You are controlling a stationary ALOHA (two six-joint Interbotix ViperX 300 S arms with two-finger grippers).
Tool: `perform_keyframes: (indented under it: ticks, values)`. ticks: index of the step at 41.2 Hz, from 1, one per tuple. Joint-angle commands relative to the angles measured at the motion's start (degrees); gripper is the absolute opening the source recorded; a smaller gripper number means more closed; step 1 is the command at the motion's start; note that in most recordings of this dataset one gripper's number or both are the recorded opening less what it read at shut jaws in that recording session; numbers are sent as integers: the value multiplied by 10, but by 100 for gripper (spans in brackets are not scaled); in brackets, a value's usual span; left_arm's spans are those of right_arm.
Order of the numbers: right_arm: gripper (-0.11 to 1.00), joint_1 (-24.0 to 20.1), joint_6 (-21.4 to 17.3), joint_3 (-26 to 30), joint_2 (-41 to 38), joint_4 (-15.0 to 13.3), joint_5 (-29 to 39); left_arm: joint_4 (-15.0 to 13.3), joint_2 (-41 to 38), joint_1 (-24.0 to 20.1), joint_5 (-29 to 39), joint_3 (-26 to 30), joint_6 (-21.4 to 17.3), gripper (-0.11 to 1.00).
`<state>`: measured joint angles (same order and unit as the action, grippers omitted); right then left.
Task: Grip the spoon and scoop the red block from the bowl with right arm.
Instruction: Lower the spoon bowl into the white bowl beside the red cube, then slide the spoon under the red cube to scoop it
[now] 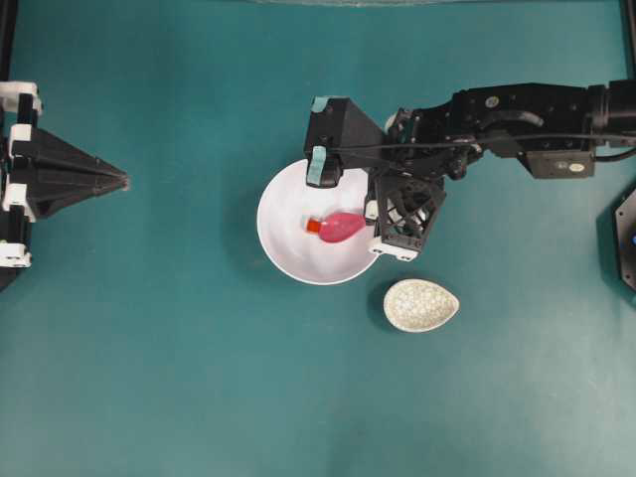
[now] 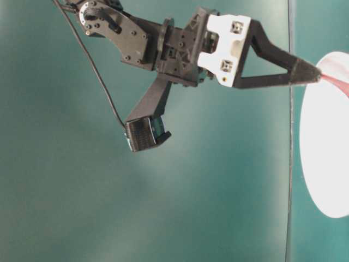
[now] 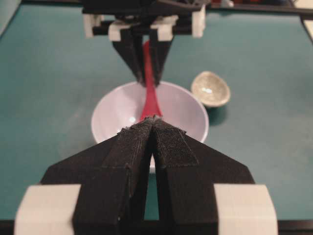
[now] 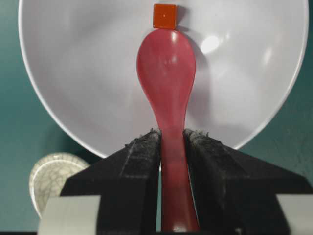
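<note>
The white bowl [image 1: 283, 214] sits mid-table. Inside it lies the pinkish-red spoon [image 1: 341, 227], scoop down on the bowl's floor. The tiny red block [image 1: 313, 227] rests on the bowl floor right at the scoop's tip, outside the scoop. My right gripper [image 1: 373, 227] is at the bowl's right rim, shut on the spoon's handle. In the right wrist view the gripper [image 4: 172, 134] clamps the handle of the spoon [image 4: 166, 63] between both pads, and the block [image 4: 164, 16] touches the far tip. My left gripper [image 1: 124, 181] rests shut and empty at the far left.
A speckled off-white egg-shaped dish [image 1: 421, 305] stands just right of and below the bowl, close under the right arm. A dark object [image 1: 626, 238] sits at the table's right edge.
</note>
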<state>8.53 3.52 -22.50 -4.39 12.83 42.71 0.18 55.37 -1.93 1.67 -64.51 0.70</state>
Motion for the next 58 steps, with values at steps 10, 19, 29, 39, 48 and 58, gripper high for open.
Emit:
perform_keyframes:
  ticks: [10, 19, 29, 39, 48, 58]
  values:
    - [25, -2, -4, 34, -7, -1, -30, 1, -5, -2, -5, 19, 1, 0]
    - [25, -3, -6, 43, -11, 1, -55, 1, -5, -2, -5, 19, 1, 0]
    - [25, -2, -26, 44, -11, 4, -66, 1, -5, -2, -5, 19, 1, 0]
    - [25, -3, -46, 45, -7, 4, -95, 1, -5, -2, -6, 20, 1, 0]
    - [25, -3, -47, 39, 3, 3, -101, 1, -6, -2, -7, 19, 2, 0]
    - [25, -3, -49, 10, 27, 4, -102, 1, -5, -2, -6, 20, 2, 0]
